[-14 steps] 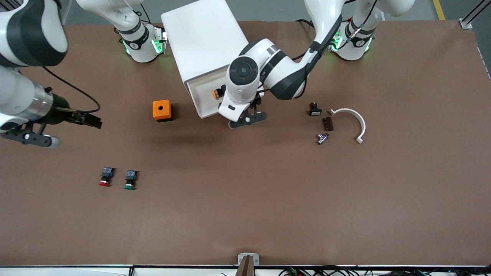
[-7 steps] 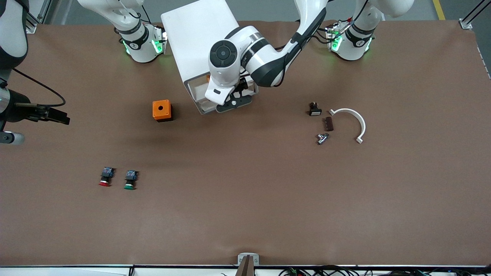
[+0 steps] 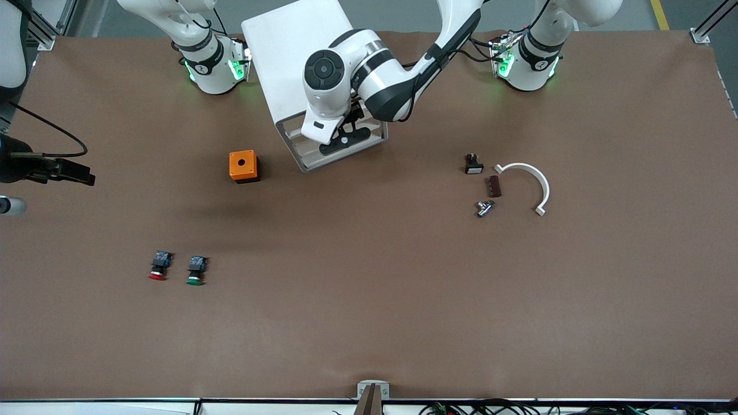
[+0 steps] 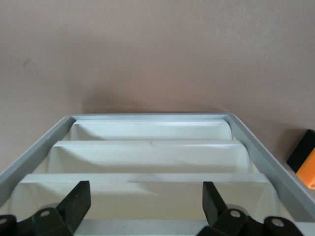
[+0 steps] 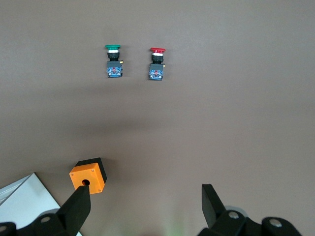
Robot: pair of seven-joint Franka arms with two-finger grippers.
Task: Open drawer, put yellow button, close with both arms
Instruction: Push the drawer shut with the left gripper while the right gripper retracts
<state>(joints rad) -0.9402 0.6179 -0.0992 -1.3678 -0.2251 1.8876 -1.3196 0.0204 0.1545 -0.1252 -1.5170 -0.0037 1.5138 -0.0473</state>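
Front view, entries as I read them from my station:

1. Cabinet [image 3: 294, 52]: a white box on the counter [image 3: 369, 300], between the two arm bases, with its drawer fronts facing the front camera.
2. Left gripper [image 3: 346, 138]: this one is against the cabinet's front, at the top tier. In the left wrist view its fingers [image 4: 78, 201] are spread with nothing between them. They straddle the cream front of the drawer [image 4: 147, 194]. I judge this pose is for pushing the front in, not for gripping.
3. The drawer looks level with the tiers below it, or nearly so. I cannot tell whether it is fully home.
4. Yellow button: it shows in no view. I judge it is inside the drawer, but the closed front hides any proof.
5. Right gripper [image 3: 81, 176]: it hangs over bare counter at the right arm's end, well apart from the cabinet. Its fingers [image 5: 78, 206] are spread and empty, and the arm waits. The task wants both arms on the close, so it is out of position for that.
6. Orange box [image 3: 243, 166]: it sits beside the cabinet, toward the right arm's end.
7. Red-capped button [image 3: 158, 267] and green-capped button [image 3: 196, 271]: they lie side by side, nearer the front camera.
8. White curved piece [image 3: 542, 179]: it lies with small dark parts toward the left arm's end.
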